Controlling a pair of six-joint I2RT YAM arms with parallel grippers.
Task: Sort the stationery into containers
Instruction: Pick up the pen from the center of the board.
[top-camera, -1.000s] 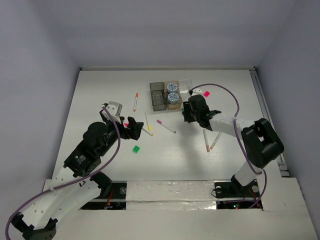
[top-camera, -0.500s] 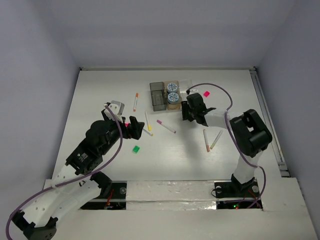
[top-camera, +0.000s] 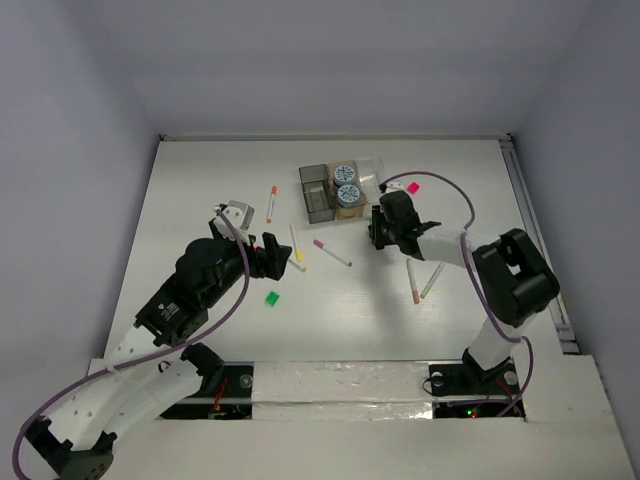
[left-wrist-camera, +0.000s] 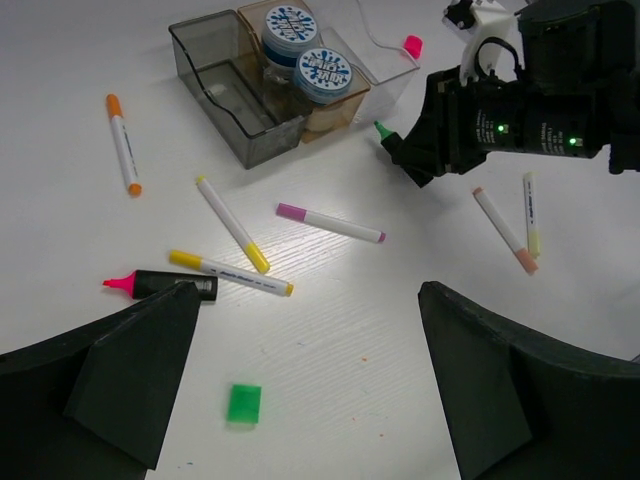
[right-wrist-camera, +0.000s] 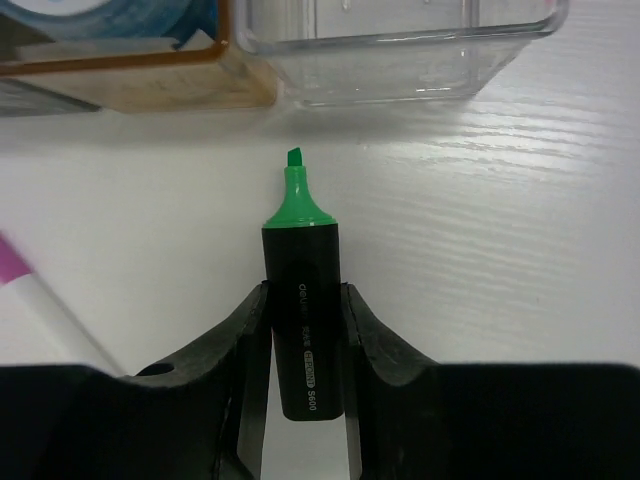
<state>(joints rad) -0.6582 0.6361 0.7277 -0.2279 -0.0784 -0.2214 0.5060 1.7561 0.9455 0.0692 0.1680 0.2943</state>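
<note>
Clamping green marker (right-wrist-camera: 303, 262), right gripper (right-wrist-camera: 303, 292); tip juts toward clear bin (right-wrist-camera: 400, 45). Left gripper (left-wrist-camera: 307, 300) spread, empty.

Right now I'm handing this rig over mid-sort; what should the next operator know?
Right fingers: shut on the green marker, just short of the bins.
Left fingers: open, by the pink marker.
Done: both tape rolls are in the amber bin.
Left on the table: six pens, the pink marker, the green cap and the pink cap; the green marker also needs binning.
</note>
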